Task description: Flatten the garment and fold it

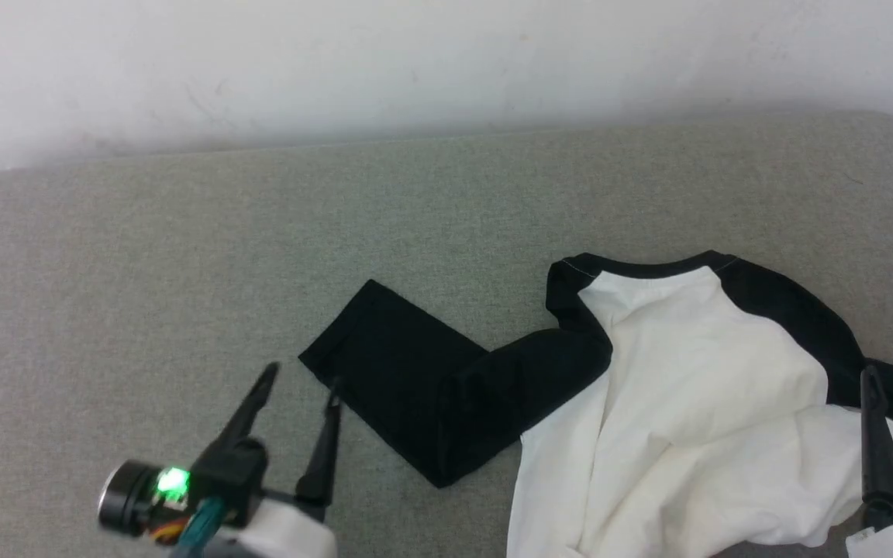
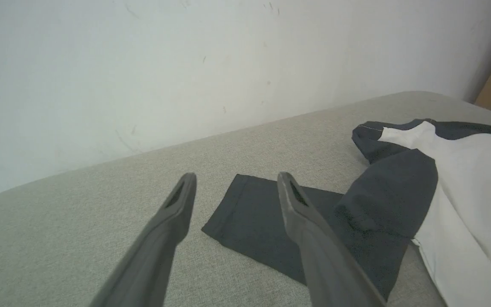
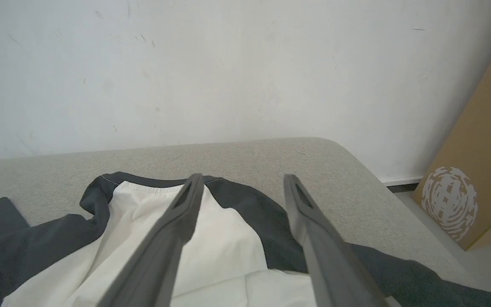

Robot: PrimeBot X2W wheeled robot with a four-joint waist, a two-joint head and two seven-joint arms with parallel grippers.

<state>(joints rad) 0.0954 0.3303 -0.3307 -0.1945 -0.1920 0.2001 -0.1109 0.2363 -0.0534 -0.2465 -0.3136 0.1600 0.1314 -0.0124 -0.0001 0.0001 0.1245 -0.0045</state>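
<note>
Grey fabric bench: a padded top with a pale wall behind it.
Garment: lies on the right half of the bench, collar toward the wall. The white body is rumpled, with its lower part bunched up.
Black sleeve: stretches out to the left, kinked near the middle, with its cuff flat on the bench.
Left gripper: jaws wide and holding nothing, with its tips just beside the cuff.
Right gripper: jaws wide and holding nothing, above the white body near the other black sleeve.
Step in hand: probably flattening; folding looks some way off.
Doing it well: each gripper likely needs to pinch a single layer at an outer edge, at the cuff on the left and at the hem or sleeve on the right. Drawing them apart, low and slow, would pull the kink and bunching out.
Risk: pinching two layers at once would probably drag the body into a new fold.
</note>
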